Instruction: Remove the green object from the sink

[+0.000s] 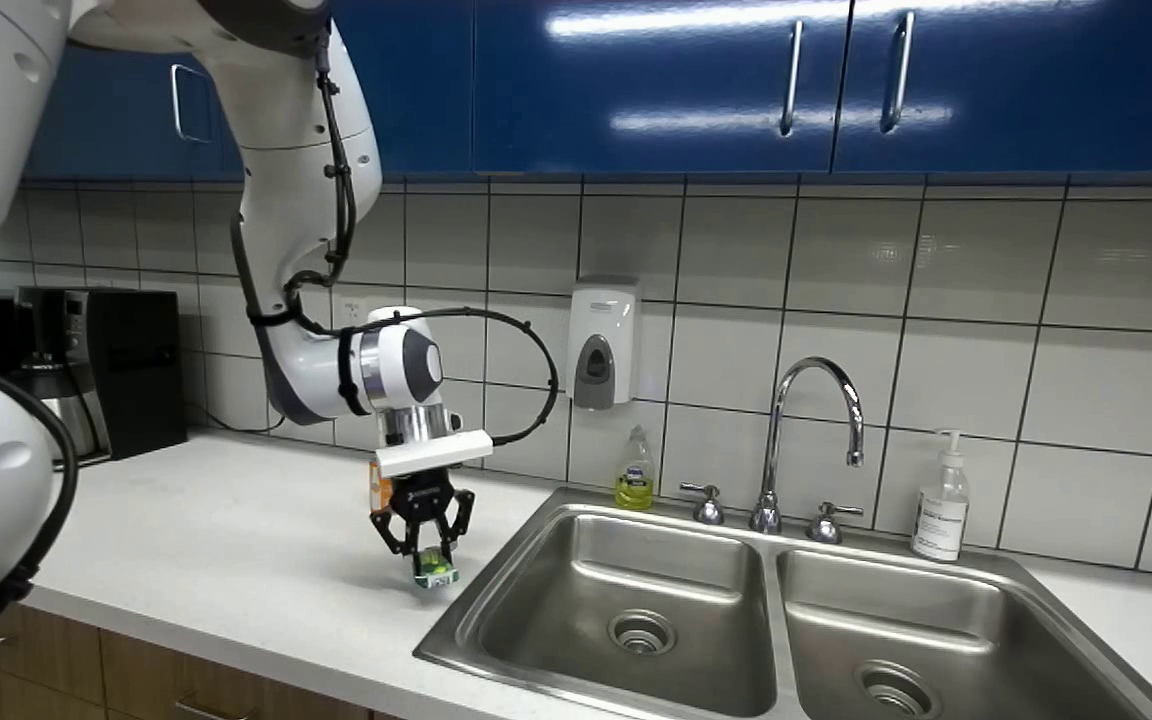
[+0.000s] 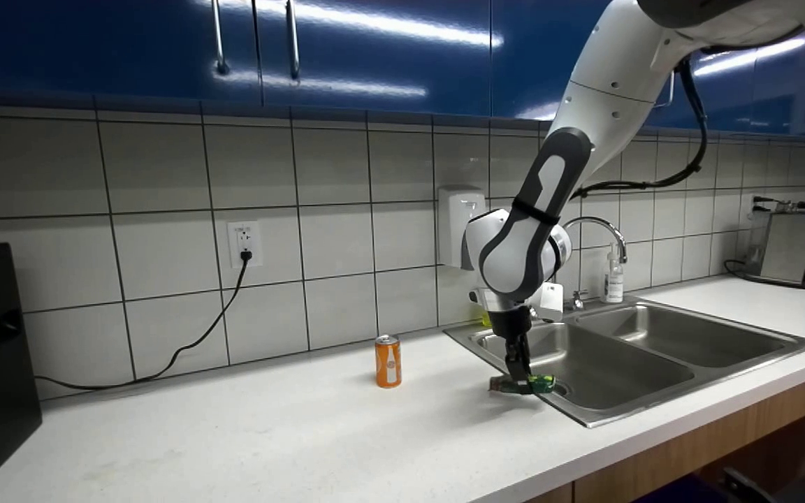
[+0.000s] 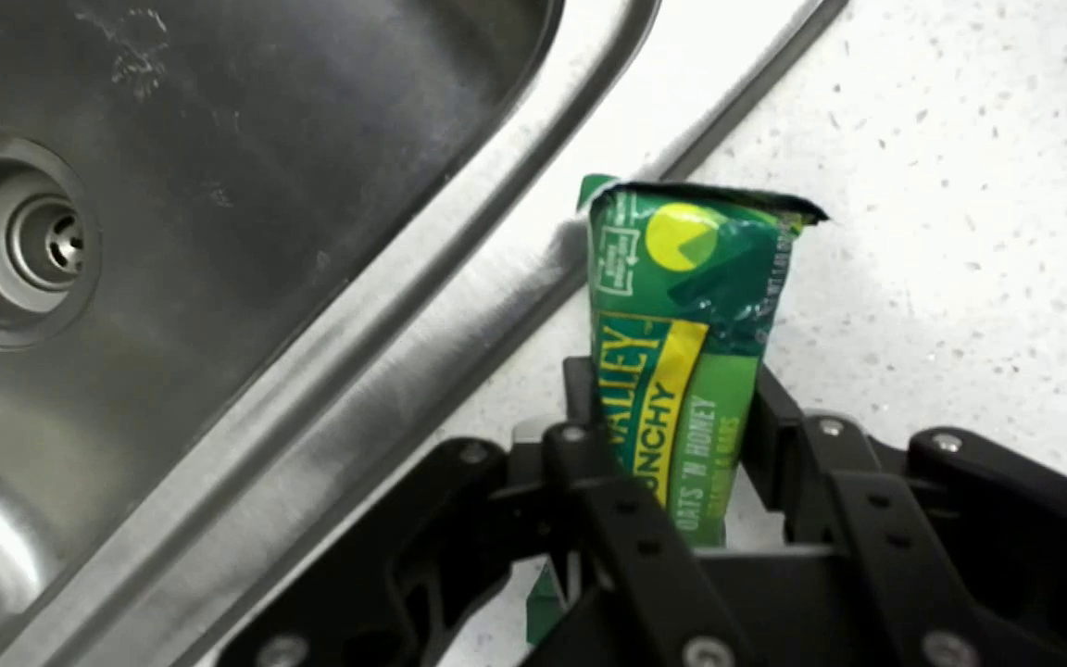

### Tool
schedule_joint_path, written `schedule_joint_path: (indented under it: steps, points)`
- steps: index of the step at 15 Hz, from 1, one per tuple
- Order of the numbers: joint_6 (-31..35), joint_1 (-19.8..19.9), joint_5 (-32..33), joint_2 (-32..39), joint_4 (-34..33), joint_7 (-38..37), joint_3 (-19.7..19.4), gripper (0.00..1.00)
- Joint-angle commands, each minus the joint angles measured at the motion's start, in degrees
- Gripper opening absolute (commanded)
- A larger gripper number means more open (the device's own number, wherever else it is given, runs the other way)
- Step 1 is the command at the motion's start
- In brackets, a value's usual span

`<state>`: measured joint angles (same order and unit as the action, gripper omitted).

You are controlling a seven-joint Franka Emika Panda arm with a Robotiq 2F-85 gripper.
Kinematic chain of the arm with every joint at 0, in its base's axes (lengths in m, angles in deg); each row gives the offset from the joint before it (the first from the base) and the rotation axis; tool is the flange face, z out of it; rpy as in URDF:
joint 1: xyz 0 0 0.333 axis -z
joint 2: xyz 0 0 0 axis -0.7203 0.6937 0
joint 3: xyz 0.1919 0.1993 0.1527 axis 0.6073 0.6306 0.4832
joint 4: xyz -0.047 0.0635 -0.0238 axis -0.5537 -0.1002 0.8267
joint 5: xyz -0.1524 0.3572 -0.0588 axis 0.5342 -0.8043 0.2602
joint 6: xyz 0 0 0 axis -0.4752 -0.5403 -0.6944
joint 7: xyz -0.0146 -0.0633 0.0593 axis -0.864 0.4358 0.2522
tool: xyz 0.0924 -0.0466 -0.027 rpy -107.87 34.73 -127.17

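Observation:
Clamped between the fingers [image 3: 779,417] of my gripper [image 3: 672,398] is the green object [image 3: 691,278], a granola bar wrapper with a yellow band and lettering. It sits low over the white counter just beside the sink [image 3: 404,398], its far end reaching over the edge of the steel rim in the wrist view. In both exterior views the gripper [image 1: 432,558] points downward with the green object [image 2: 541,383] at its tips, left of the double-basin sink [image 1: 496,585]. Whether the wrapper touches the counter I cannot tell. Part of it is hidden behind the gripper.
An orange can [image 2: 388,361] stands on the counter near the tiled wall, close behind the gripper in an exterior view [image 1: 376,488]. Along the sink's back edge are a yellow soap bottle [image 1: 635,475], the chrome faucet [image 1: 765,518] and a pump bottle [image 1: 940,510]. A dispenser [image 1: 604,340] hangs above.

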<state>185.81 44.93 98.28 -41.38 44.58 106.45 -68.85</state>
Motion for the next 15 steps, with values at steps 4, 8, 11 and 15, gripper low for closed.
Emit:
schedule_joint_path:
  steps: [4, 8, 11, 15]
  points:
    - [6.58, 1.23, -2.74, -0.67, 3.44, 4.97, 3.68, 0.13]
    - [9.52, 1.97, -5.44, -0.02, 4.54, 7.79, 5.32, 0.13]
    - [10.27, 2.54, -7.82, 0.42, 4.91, 9.96, 6.31, 0.13]
    - [10.35, 2.74, -9.66, 0.76, 4.94, 11.50, 6.76, 0.13]
